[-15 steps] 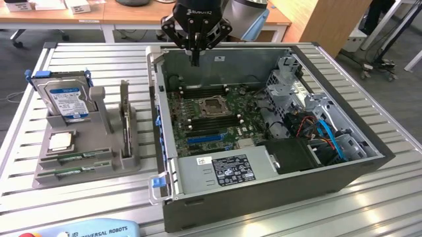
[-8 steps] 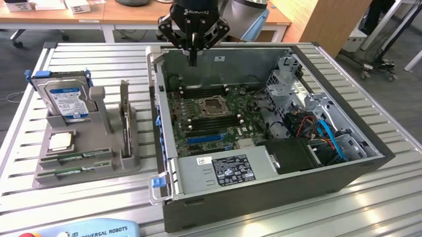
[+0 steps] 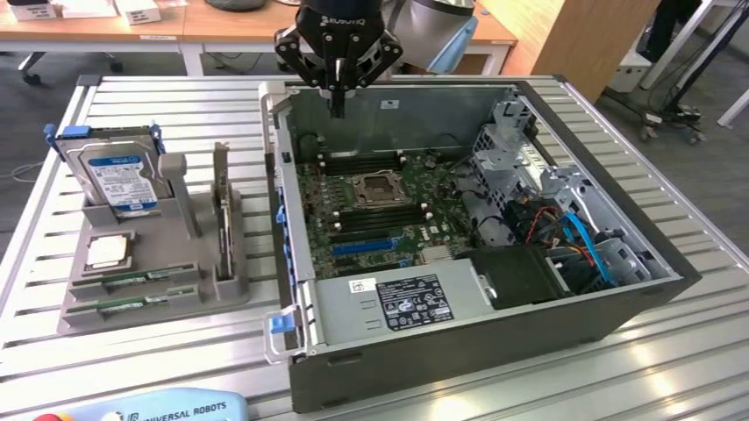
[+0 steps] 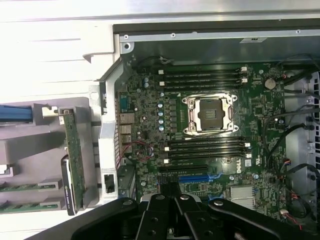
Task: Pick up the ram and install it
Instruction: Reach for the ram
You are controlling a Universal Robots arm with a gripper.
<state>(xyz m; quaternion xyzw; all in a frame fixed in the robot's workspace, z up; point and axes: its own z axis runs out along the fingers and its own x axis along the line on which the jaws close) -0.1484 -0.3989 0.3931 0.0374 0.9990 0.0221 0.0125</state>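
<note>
Pincer: the gripper (image 3: 337, 103) hangs over the far end of the open computer case (image 3: 468, 351), pointing down. Its black fingers are pressed together with nothing between them.
Task thing: the ram (image 3: 131, 281), two flat green sticks, lies in the near slots of the grey holder (image 3: 153, 309). That is outside the case, to the exterior view's left, well apart from the gripper.
Between them: the case's side wall with its blue latches (image 3: 280, 321), and a thin board (image 3: 220, 206) standing on edge in the holder.
Also in the holder: a silver hard drive (image 3: 117, 175) with a blue label, upright, and a small square processor chip (image 3: 108, 252), lying flat.
Inside the case: a green motherboard (image 3: 351, 219) and a square metal-framed socket (image 3: 377, 189) with long black memory slots (image 3: 351, 162) on either side of it. There is also a stickered grey box (image 3: 404, 298) and blue cables (image 3: 585, 241).
Underneath: a ribbed metal table (image 3: 679, 351).
</note>
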